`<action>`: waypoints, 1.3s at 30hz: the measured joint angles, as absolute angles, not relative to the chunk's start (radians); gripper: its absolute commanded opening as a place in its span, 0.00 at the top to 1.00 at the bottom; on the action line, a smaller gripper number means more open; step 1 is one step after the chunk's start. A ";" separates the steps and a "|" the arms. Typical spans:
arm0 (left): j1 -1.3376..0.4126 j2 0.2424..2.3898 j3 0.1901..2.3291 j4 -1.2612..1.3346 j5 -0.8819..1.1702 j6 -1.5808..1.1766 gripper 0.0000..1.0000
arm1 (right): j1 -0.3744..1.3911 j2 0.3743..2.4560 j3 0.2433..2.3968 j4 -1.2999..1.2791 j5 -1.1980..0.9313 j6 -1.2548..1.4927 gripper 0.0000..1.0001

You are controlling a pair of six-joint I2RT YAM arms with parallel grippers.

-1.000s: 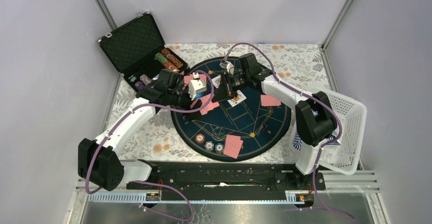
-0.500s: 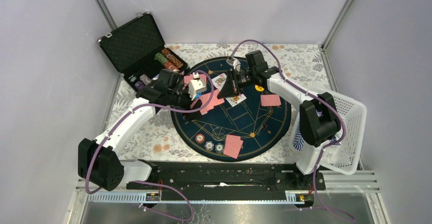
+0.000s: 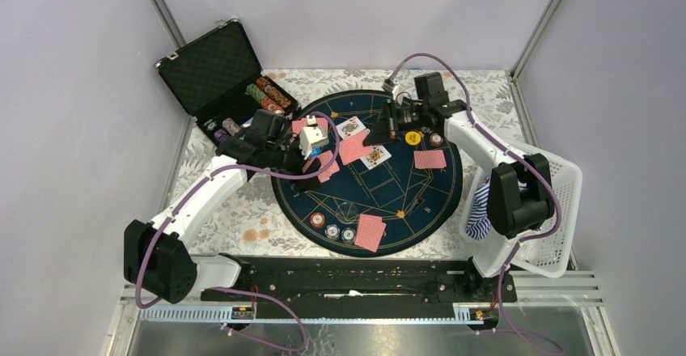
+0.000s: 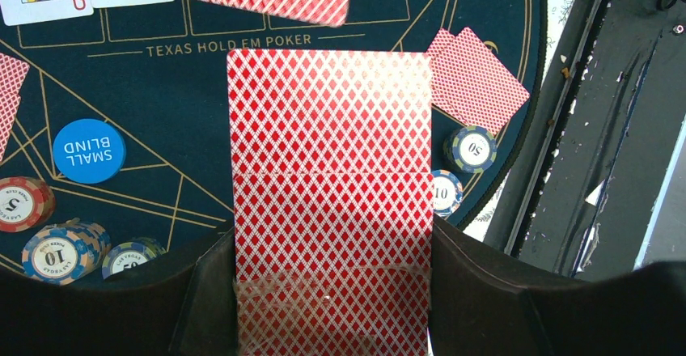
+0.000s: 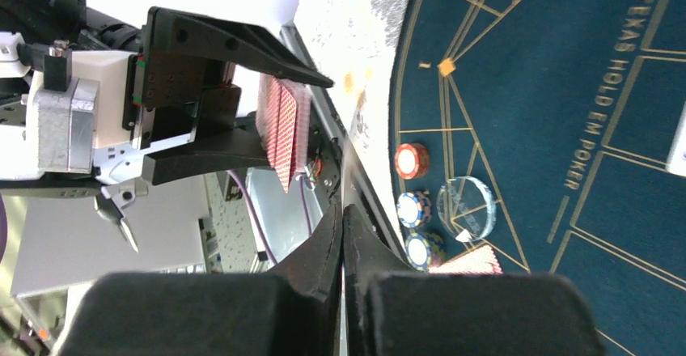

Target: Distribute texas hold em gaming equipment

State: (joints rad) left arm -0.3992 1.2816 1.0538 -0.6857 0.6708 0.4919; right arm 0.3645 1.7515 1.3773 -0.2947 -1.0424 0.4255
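Left gripper (image 4: 333, 287) clamps the red-backed deck (image 4: 332, 154) by its lower end above the poker mat (image 4: 162, 89); right gripper (image 5: 343, 230) pressed shut, a card visible between; risk: several cards sliding out together when one is drawn

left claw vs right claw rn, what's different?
Left claw is spread, gripping the red-backed deck by its long edges; right claw is pressed shut, a card showing in it. Left claw hangs over the blue mat at its left, right claw farther back. Both are black.
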 measured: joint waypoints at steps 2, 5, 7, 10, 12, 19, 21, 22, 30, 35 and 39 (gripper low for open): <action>-0.399 1.282 1.054 -0.686 0.671 0.492 1.00 | 0.332 1.745 1.377 -0.327 -1.042 0.393 1.00; -0.399 1.282 1.054 -0.686 0.671 0.492 1.00 | 0.287 1.746 1.377 -0.393 -1.040 0.324 1.00; -0.399 1.282 1.054 -0.686 0.671 0.492 1.00 | 0.266 1.746 1.377 -0.439 -1.034 0.270 1.00; -0.399 1.282 1.054 -0.686 0.671 0.492 1.00 | 0.256 1.755 1.377 -0.491 -1.023 0.197 1.00; -0.399 1.282 1.054 -0.686 0.671 0.492 1.00 | 0.257 1.768 1.373 -0.505 -1.010 0.159 1.00; -0.399 1.282 1.054 -0.685 0.671 0.492 1.00 | 0.257 1.829 1.293 -0.502 -0.950 0.090 1.00; -0.399 1.282 1.054 -0.685 0.671 0.492 1.00 | 0.257 1.850 1.269 -0.490 -0.930 0.088 1.00; -0.399 1.282 1.054 -0.686 0.671 0.492 1.00 | 0.257 1.861 1.262 -0.484 -0.924 0.087 1.00; -0.399 1.282 1.054 -0.685 0.671 0.492 1.00 | 0.257 1.958 1.257 -0.442 -0.855 0.060 1.00; -0.399 1.282 1.054 -0.686 0.671 0.492 1.00 | 0.257 1.990 1.258 -0.427 -0.811 0.045 1.00; -0.399 1.282 1.054 -0.686 0.671 0.492 1.00 | 0.257 2.015 1.265 -0.428 -0.758 0.035 0.97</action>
